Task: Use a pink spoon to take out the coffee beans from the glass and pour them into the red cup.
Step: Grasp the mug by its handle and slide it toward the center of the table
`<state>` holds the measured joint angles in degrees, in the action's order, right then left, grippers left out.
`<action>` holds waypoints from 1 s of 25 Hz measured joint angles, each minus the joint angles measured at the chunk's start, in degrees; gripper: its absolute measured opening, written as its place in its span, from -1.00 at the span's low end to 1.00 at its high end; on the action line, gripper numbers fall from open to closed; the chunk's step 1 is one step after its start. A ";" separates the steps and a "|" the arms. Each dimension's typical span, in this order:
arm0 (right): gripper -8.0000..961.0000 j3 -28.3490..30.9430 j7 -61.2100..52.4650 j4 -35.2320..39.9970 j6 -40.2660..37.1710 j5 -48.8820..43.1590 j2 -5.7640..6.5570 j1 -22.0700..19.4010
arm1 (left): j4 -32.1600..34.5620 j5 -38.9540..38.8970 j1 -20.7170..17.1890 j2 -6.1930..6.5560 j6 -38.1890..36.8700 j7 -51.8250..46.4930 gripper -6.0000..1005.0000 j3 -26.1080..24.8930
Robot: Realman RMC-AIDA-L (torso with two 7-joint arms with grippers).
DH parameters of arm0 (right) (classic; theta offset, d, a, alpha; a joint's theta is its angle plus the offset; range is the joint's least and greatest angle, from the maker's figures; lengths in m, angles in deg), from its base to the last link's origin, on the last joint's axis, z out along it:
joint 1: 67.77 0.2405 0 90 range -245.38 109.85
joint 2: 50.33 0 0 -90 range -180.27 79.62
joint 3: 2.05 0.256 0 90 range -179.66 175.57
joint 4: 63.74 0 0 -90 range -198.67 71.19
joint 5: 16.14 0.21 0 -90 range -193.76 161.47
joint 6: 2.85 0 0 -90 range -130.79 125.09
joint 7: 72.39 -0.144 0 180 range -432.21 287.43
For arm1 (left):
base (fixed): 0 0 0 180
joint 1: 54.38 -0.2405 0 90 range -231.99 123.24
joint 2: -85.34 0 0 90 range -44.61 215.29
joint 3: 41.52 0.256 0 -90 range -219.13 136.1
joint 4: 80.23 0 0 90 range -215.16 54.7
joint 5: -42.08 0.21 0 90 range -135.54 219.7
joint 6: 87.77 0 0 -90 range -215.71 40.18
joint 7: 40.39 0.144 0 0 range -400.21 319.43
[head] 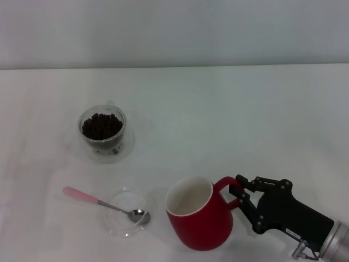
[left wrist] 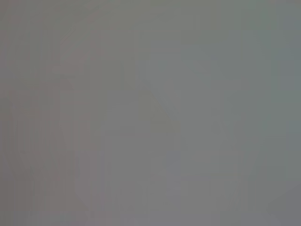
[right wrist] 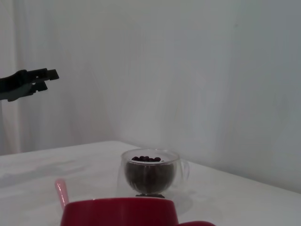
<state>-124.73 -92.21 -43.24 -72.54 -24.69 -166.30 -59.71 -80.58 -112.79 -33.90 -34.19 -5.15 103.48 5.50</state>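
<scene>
The red cup (head: 199,221) is held tilted at the front of the table, its cream inside empty; its rim also shows in the right wrist view (right wrist: 117,212). My right gripper (head: 240,194) is at the cup's handle, with a finger on each side of the loop, closed on it. The glass (head: 103,134) holds a heap of coffee beans (head: 101,125) at the back left; the right wrist view shows it too (right wrist: 149,176). The pink spoon (head: 87,197) lies with its bowl in a flat clear dish. My left gripper (right wrist: 40,80) hangs raised in the air, away from the table.
The flat clear round dish (head: 126,218) sits just left of the red cup. The white table (head: 229,120) runs back to a pale wall. The left wrist view shows only a blank grey field.
</scene>
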 joint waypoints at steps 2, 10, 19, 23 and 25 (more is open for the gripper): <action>-0.64 0.01 0.28 -0.26 0.00 0.00 0.09 0.10 | 0.00 0.00 0.00 0.00 0.00 0.05 0.36 0.00; -0.64 0.29 1.24 -1.30 -0.36 -0.21 0.38 0.12 | 0.17 0.01 0.48 0.13 -0.34 0.30 0.36 0.05; -0.63 0.54 2.63 -2.57 -0.53 -0.23 0.60 0.26 | 0.49 0.09 0.53 0.18 -0.62 0.40 0.36 0.04; -0.62 0.54 4.10 -2.65 -0.55 -0.23 0.60 0.29 | 0.53 0.05 0.53 0.23 -0.66 0.71 0.36 -0.04; -0.56 0.53 4.42 -2.69 -0.55 -0.19 0.59 0.29 | 0.54 -0.02 0.53 0.24 -0.68 1.36 0.36 -0.11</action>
<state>-124.20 -87.79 -45.93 -73.09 -24.88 -165.72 -59.42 -80.04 -112.81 -33.37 -33.95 -5.83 104.84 5.39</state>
